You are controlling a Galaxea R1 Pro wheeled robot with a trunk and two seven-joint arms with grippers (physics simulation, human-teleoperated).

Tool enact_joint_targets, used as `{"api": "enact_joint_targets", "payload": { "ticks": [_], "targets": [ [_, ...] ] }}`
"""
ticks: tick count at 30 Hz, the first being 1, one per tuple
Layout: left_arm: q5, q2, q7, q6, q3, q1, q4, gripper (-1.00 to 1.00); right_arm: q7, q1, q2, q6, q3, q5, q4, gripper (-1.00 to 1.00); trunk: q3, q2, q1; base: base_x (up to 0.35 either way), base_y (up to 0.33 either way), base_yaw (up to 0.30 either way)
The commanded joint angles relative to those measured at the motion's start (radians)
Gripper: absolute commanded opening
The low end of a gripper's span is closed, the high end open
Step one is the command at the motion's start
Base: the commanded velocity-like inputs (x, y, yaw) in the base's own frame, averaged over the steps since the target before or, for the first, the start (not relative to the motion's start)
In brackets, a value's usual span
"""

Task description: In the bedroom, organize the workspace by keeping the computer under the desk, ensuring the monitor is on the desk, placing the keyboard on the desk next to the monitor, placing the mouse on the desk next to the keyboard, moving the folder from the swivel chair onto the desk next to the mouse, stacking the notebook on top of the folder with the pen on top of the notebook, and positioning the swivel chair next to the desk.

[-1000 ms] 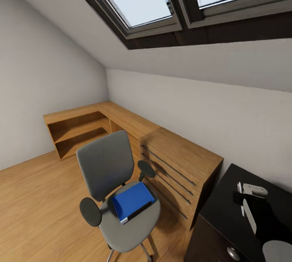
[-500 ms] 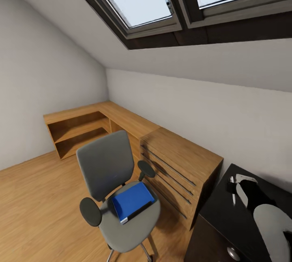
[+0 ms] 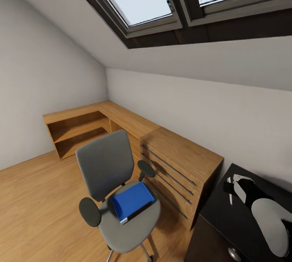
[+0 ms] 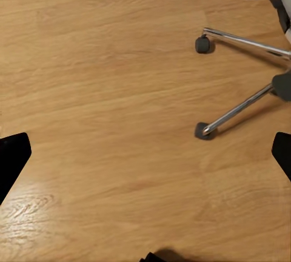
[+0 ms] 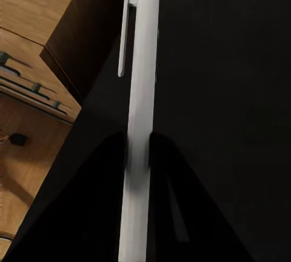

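The swivel chair (image 3: 106,165) stands on the wood floor with the blue folder (image 3: 132,200) lying flat on its grey seat. To its right is the corner of the black desk (image 3: 227,221). My right gripper (image 3: 234,184) is over that desk top, shut on a slim white pen (image 3: 230,196). In the right wrist view the dark fingers (image 5: 112,171) pinch the pen (image 5: 142,62) against the black desk (image 5: 230,92). My left gripper (image 4: 145,156) hangs open over the floor beside the chair's chrome base (image 4: 242,104).
A low oak shelving unit (image 3: 178,160) runs along the wall behind the chair and ends in a slatted cabinet against the desk. Skylights slope overhead. Open wood floor (image 3: 36,197) lies to the chair's left.
My right arm has swung forward over the desk, and its gripper with the pen has shifted left and turned. The chair and folder have not moved.
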Motion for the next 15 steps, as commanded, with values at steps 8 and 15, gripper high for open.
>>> {"api": "enact_joint_targets", "payload": {
  "ticks": [8, 15],
  "targets": [
    [0.008, 0.04, 0.001, 0.052, 0.027, -0.001, -0.061, 1.0, 0.005, -0.001, 0.002, 0.006, -0.007, 0.011, 0.0, -1.0, -0.027, -0.058, 0.031, 0.0, 0.0, 0.0],
    [0.101, 0.106, 0.002, 0.602, 0.077, -0.001, -0.44, 1.0, 0.005, -0.001, 0.002, 0.006, -0.007, 0.013, 0.022, -1.0, -0.049, -0.107, 0.058, 0.0, 0.0, 0.0]
  ]
}}
